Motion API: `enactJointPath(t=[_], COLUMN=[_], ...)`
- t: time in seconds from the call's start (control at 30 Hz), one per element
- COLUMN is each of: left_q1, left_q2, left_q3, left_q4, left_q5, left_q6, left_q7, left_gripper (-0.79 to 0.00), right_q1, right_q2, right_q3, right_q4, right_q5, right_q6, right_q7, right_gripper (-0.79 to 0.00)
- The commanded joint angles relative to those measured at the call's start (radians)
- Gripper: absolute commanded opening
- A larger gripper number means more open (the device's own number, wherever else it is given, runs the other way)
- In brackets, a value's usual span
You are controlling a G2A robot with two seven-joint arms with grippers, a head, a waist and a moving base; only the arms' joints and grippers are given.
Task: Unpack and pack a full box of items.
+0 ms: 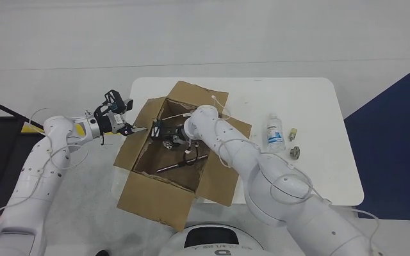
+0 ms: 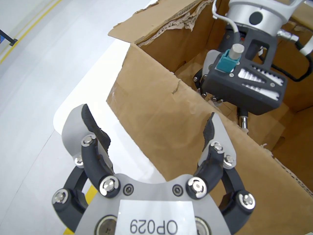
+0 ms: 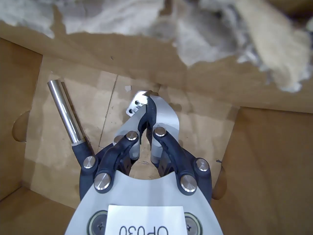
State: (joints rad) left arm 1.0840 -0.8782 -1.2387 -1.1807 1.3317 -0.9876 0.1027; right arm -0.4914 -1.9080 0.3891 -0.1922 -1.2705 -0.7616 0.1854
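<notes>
right fingers (image 3: 166,113): pressed together, pinching a small metal plate (image 3: 134,106) by its edge at the very tips, low inside the box (image 3: 207,128)
metal plate: thin, stiff and probably light; smooth metal held this shallow may pivot or slip, so a deeper bite across its flat faces looks safer
steel rod (image 3: 64,111): lies on the box floor just beside the right fingers, not touching them; the polished shaft looks slippery and likely to roll, so the dark sleeve at its near end seems the better hold
left fingers (image 2: 73,123): spread wide, holding nothing, just outside the box wall
box handling: worn cardboard with a torn inner face; the walls would likely give if pushed
right wrist view adds: the pinch itself and the plate's holes, which the arm hides from above
left wrist view adds: how deep the right fingers sit below the box rim
top view adds: a bottle (image 1: 274,133) on the desk (image 1: 307,102), well apart from both pairs of fingers
</notes>
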Motion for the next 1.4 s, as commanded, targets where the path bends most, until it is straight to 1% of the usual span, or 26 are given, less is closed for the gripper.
enactJointPath(t=[0.0,0.23,0.33,0.37,0.4,0.43,0.5,0.57,0.73,1.0,1.37], left_q1=[0.000,0.000,0.000,0.000,0.000,0.000,0.000,0.000,0.000,0.000,0.000], left_q2=[0.000,0.000,0.000,0.000,0.000,0.000,0.000,0.000,0.000,0.000,0.000], left_q3=[0.000,0.000,0.000,0.000,0.000,0.000,0.000,0.000,0.000,0.000,0.000], left_q4=[0.000,0.000,0.000,0.000,0.000,0.000,0.000,0.000,0.000,0.000,0.000], left_q5=[0.000,0.000,0.000,0.000,0.000,0.000,0.000,0.000,0.000,0.000,0.000], left_q6=[0.000,0.000,0.000,0.000,0.000,0.000,0.000,0.000,0.000,0.000,0.000], left_q7=[0.000,0.000,0.000,0.000,0.000,0.000,0.000,0.000,0.000,0.000,0.000], left_gripper=[0.000,0.000,0.000,0.000,0.000,0.000,0.000,0.000,0.000,0.000,0.000], right_q1=[0.002,0.002,0.001,0.000,-0.001,-0.002,-0.005,-0.008,-0.020,-0.032,-0.029], right_q2=[0.001,0.007,0.010,0.011,0.012,0.013,0.014,0.016,0.017,0.012,0.002], right_q3=[0.002,0.014,0.016,0.017,0.017,0.017,0.018,0.017,0.017,0.022,0.026], right_q4=[-0.002,-0.013,-0.021,-0.023,-0.026,-0.028,-0.032,-0.035,-0.038,-0.030,-0.021], right_q5=[0.000,0.008,0.007,0.007,0.007,0.006,0.005,0.001,-0.004,0.005,0.005], right_q6=[0.014,0.048,0.040,0.035,0.029,0.022,0.012,0.003,-0.014,-0.023,0.007], right_q7=[0.004,0.027,0.032,0.035,0.038,0.039,0.038,0.036,0.036,0.060,0.097], right_gripper=[-0.785,-0.785,-0.785,-0.723,-0.634,-0.563,-0.505,-0.477,-0.456,-0.459,-0.456])
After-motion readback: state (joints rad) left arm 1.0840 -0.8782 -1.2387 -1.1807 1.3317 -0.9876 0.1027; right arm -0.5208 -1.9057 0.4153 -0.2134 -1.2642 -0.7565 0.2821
